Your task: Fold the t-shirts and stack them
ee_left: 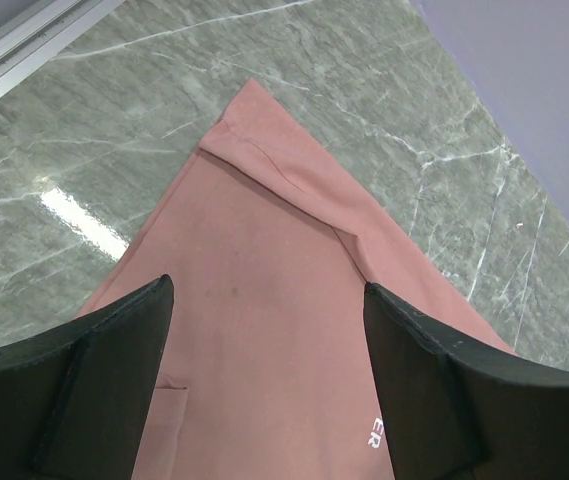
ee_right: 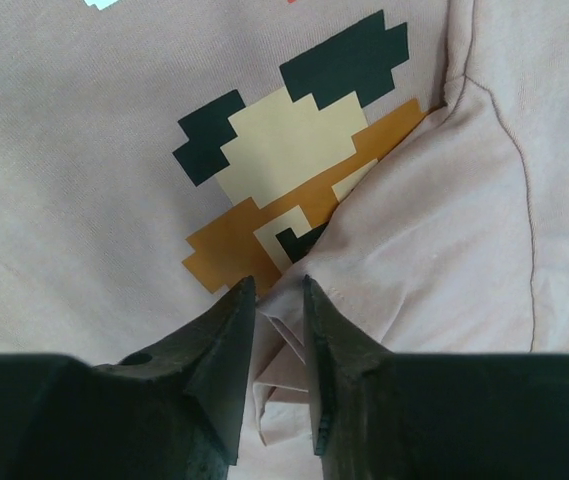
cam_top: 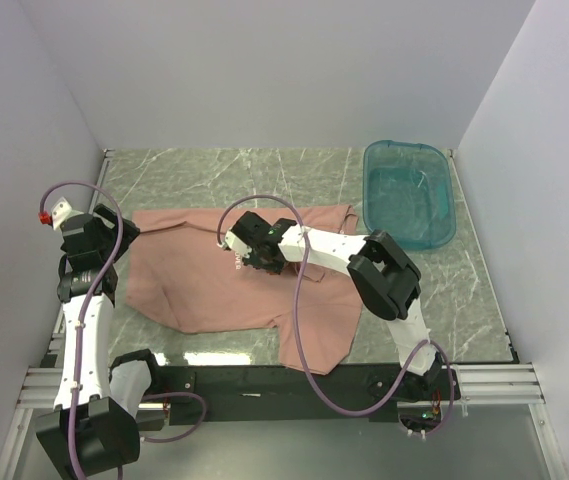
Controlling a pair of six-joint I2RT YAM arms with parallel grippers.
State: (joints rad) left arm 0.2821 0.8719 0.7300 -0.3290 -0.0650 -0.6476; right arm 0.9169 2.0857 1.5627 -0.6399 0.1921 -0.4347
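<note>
The t-shirt lies spread on the desk, mostly flat, with its long side running from left to right and one part hanging toward the near edge. This is probably the opening of the first fold. The right claw reaches across to the middle of the chest. In its wrist view its fingers are almost together, and a small ridge of pink cloth stands between them, just beside the pixel print. It appears to be just closing on this fold, likely so that it can lift or drag the fabric without taking the layer below (the cloth is soft, so a shallow pinch may slip out). The left claw hangs over the left end of the t-shirt. Its wrist view shows the fingers wide apart with nothing between them, above a hemmed corner of the fabric. It seems to wait there so it can take this end and keep the cloth stretched while the other side moves. The teal tub stands at the far right corner, apart from the t-shirt, so it does not disturb the folding area. Only one shirt is visible, and no stack is begun yet.
</note>
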